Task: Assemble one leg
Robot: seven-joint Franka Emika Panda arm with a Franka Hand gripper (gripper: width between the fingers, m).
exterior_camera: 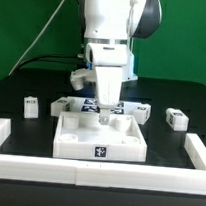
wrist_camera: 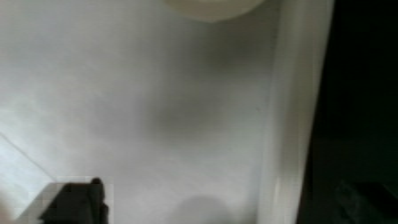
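Note:
The large white tray-like panel point(exterior_camera: 100, 139) lies in the middle of the table with a marker on its front wall. My gripper point(exterior_camera: 108, 113) hangs low over the panel's back part. In the wrist view the panel's blurred white surface point(wrist_camera: 160, 110) fills the picture and a round socket point(wrist_camera: 222, 8) shows at its edge. One dark fingertip point(wrist_camera: 71, 202) shows far off to one side, with nothing next to it, so the jaws stand open and empty. One small white leg point(exterior_camera: 30, 106) lies at the exterior view's left and another leg point(exterior_camera: 177, 118) at its right.
Two more small white blocks point(exterior_camera: 59, 107) point(exterior_camera: 143, 110) lie by the panel's back corners. The marker board point(exterior_camera: 91, 106) lies behind the panel, partly hidden by the arm. A low white border point(exterior_camera: 95, 174) runs along the front and both sides. The dark table point(wrist_camera: 356, 120) shows beside the panel.

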